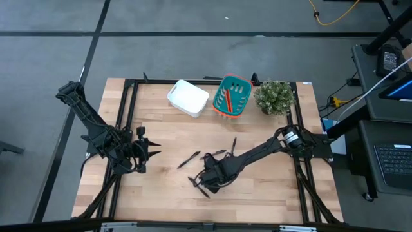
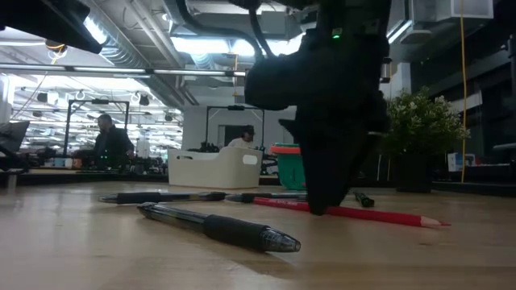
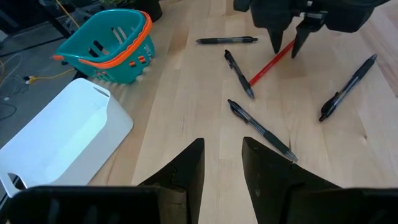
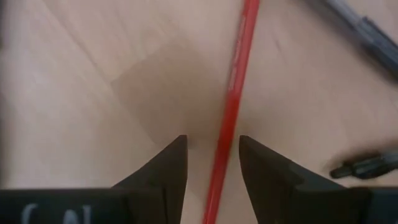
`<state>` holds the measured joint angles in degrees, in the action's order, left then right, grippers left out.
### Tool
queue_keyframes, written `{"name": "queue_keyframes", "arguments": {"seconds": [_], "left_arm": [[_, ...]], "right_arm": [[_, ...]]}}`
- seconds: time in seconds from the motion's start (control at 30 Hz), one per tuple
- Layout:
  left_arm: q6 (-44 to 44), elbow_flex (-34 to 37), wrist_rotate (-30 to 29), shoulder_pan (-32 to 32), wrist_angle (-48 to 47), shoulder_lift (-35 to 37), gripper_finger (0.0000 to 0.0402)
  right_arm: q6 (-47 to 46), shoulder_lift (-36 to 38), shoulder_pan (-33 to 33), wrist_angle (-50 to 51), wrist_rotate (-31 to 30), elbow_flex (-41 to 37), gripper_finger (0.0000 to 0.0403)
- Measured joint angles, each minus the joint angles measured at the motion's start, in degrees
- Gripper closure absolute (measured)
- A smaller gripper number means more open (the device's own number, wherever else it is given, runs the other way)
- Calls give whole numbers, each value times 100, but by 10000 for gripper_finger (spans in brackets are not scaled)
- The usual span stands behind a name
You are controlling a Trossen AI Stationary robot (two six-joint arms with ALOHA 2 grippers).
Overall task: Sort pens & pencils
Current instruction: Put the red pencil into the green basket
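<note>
One red pencil [image 4: 239, 62] lies flat on the wooden table, also seen in the left wrist view [image 3: 264, 67] and the low view [image 2: 387, 215]. My right gripper [image 4: 212, 142] is open and points down at mid-table [image 1: 211, 179]. Its fingers stand on either side of the pencil's shaft without a visible touch. Several black pens [image 3: 261, 129] lie scattered around it, the nearest [image 2: 218, 225] in the low view. More red pencils [image 1: 226, 100] lie in the teal basket [image 1: 233, 79]. My left gripper [image 3: 222, 152] is open and waits near the table's left [image 1: 154, 151].
A white bin [image 1: 188, 98] and the teal basket [image 3: 106, 46] stand side by side at the far edge, with a potted plant [image 1: 275, 96] to their right. Bare wood lies between my left gripper and the pens. People sit in the room beyond [image 2: 109, 145].
</note>
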<state>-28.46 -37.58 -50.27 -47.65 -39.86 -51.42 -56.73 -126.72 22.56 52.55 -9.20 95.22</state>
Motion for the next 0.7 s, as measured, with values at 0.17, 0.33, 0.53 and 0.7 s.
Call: {"name": "queue_keyframes", "arguments": {"seconds": [0.17, 0.33, 0.53, 0.7], "left_arm": [[-3, 0, 1, -1, 0, 0, 300], [-8, 0, 1, 1, 0, 0, 300], [-10, 0, 1, 1, 0, 0, 300], [-10, 0, 1, 1, -2, 0, 300]], "right_arm": [[73, 2, -110, -59, 3, 2, 257], [293, 2, -221, -63, 182, 1, 257], [432, 4, -339, -59, 191, 2, 257], [442, 4, -376, -59, 283, 2, 257]]}}
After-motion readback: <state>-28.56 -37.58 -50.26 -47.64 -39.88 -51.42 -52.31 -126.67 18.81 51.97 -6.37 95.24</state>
